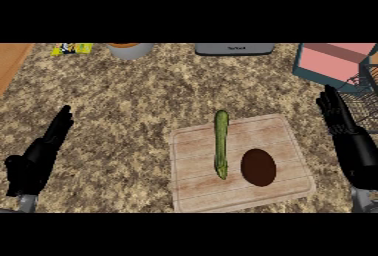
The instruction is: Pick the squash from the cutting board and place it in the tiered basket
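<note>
Wooden cutting board point(199, 192) holds squash point(221, 144) beside a dark oval point(258, 167).

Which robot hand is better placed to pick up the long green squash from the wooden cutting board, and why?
Probably the right robot hand. It is open beside the wooden cutting board and the wire tiered basket. The long green squash lies farther from the left robot hand, across bare counter.

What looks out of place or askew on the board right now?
Nothing is spilled or damaged. The squash lies lengthwise with its far tip poking just past the board's back edge. A dark oval thing sits beside it. The board itself lies slightly skewed on the counter.
</note>
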